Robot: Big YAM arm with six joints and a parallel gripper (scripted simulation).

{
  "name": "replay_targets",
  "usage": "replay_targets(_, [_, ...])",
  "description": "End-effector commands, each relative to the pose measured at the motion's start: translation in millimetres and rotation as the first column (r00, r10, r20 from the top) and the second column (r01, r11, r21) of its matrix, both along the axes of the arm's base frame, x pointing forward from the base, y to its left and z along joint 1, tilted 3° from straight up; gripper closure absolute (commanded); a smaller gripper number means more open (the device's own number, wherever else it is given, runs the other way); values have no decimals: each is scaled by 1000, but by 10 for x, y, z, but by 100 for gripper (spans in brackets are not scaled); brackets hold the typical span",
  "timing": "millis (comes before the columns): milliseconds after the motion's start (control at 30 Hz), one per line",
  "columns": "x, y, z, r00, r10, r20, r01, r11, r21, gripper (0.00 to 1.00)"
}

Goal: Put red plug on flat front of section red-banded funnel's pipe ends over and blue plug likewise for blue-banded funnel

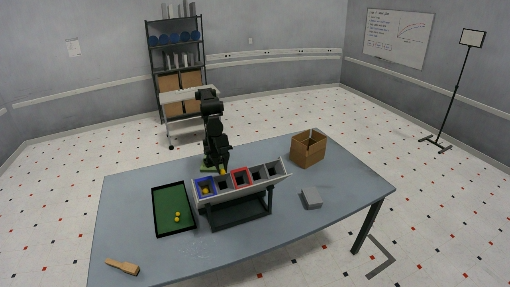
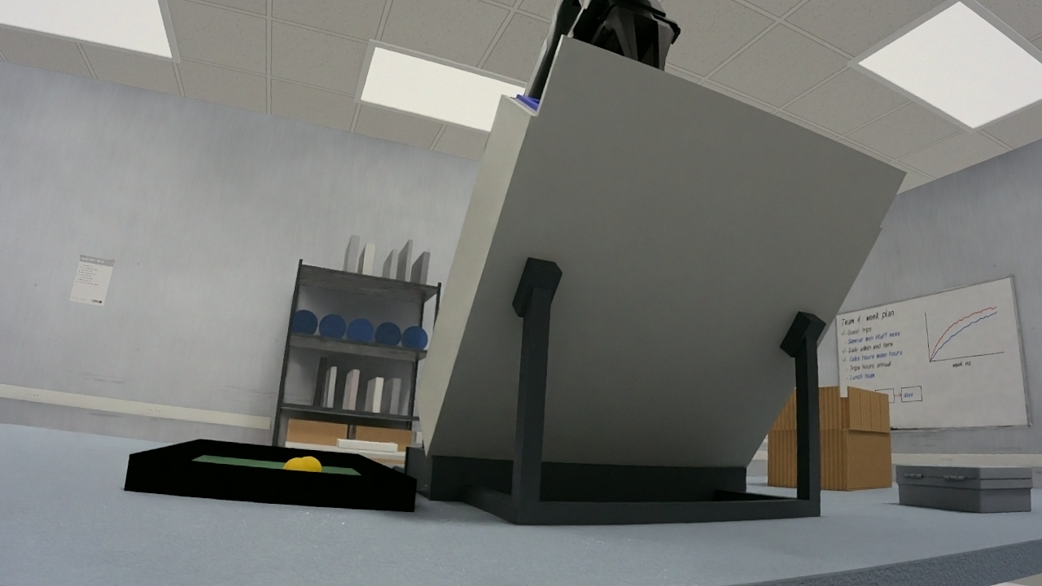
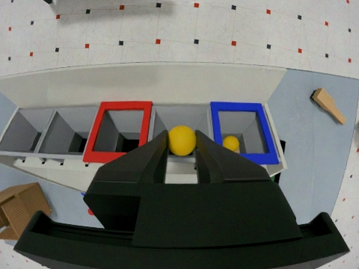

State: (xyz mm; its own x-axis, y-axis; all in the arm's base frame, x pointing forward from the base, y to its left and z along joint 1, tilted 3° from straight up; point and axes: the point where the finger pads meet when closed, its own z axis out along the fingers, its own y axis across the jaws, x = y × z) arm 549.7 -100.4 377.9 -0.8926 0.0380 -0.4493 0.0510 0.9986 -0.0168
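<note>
My gripper (image 1: 222, 170) (image 3: 181, 136) is shut on a yellow marble (image 1: 222, 171) (image 3: 182, 140). It hangs just above the back edge of the funnel row, over the grey funnel (image 1: 224, 184) (image 3: 179, 117) between the blue-banded funnel (image 1: 205, 187) (image 3: 244, 131) and the red-banded funnel (image 1: 241, 177) (image 3: 120, 131). A second yellow marble (image 1: 205, 191) (image 3: 230, 143) sits in the blue-banded funnel. Two more marbles (image 1: 176, 217) (image 2: 302, 463) lie in the green tray (image 1: 167, 199) (image 2: 218, 477). The white cover (image 2: 655, 277) hides the pipes. The plugs are partly in view, and the sections below are hidden.
A cardboard box (image 1: 307, 148) (image 2: 830, 437) stands at the table's back right. A grey case (image 1: 311, 198) (image 2: 961, 487) lies right of the stand. A wooden brush (image 1: 122, 266) (image 3: 328, 105) lies at the front left corner. The black stand (image 1: 235, 210) (image 2: 531, 393) carries the cover.
</note>
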Motion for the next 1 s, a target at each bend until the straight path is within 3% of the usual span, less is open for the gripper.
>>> replay_targets(0, [-1, 8, 38, 999, -6, 33, 6, 1000, -5, 100])
replay_targets(600, [7, 15, -1, 999, -7, 34, 7, 1000, -4, 100])
replay_targets(633, [13, -1, 33, 1000, -1, 32, 1, 1000, -5, 41])
replay_targets(967, [13, -1, 33, 1000, -1, 32, 1, 1000, -5, 41])
